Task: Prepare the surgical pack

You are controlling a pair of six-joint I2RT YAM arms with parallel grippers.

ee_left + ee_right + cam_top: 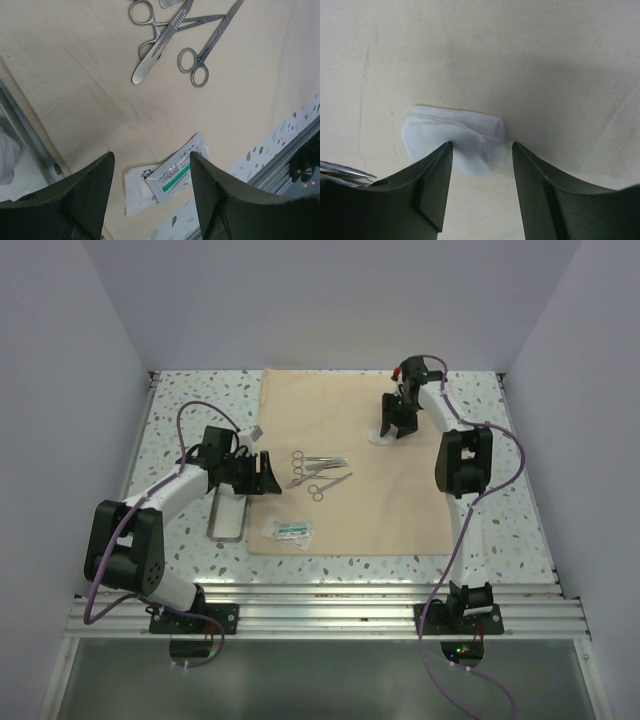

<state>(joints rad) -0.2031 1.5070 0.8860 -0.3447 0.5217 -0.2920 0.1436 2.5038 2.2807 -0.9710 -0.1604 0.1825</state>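
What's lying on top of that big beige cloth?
Steel scissor-like instruments, sealed packets near its edge, and folded white gauze below the right gripper. Anything under the cloth is hidden.

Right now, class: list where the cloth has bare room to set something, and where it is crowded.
Free on the cloth: the near-right part, between instruments and right edge; the far-left corner. Crowded: the left side, with left gripper, instruments and packets; gauze lies far right under the right gripper.
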